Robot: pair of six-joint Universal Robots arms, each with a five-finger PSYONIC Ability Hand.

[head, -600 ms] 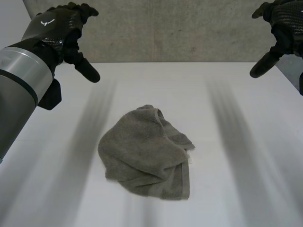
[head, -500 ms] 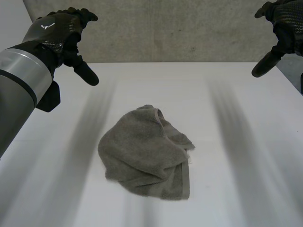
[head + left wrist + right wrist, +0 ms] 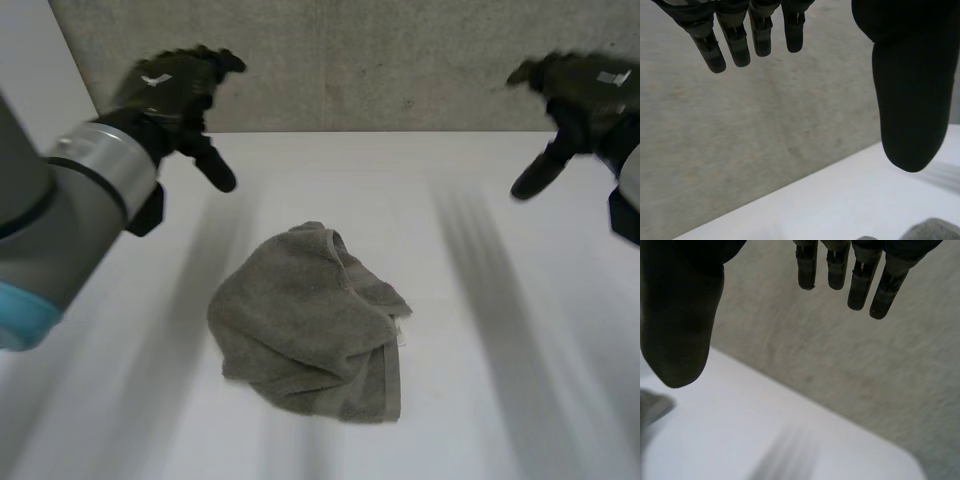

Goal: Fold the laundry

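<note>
A crumpled grey-brown towel (image 3: 310,325) lies in a heap on the middle of the white table (image 3: 480,400). My left hand (image 3: 175,95) hovers high above the table's far left, well clear of the towel, fingers (image 3: 735,42) spread and empty. My right hand (image 3: 580,100) hangs over the far right, likewise open and holding nothing, its fingers (image 3: 860,280) straight. In the left wrist view a bit of the towel (image 3: 935,230) shows beyond the thumb.
A grey concrete wall (image 3: 380,60) runs behind the table's far edge. The white table (image 3: 765,440) reaches to that wall, and its right corner shows in the right wrist view.
Both hands have moved inward toward the table's middle, the left to the right and the right to the left. The towel has not moved.
</note>
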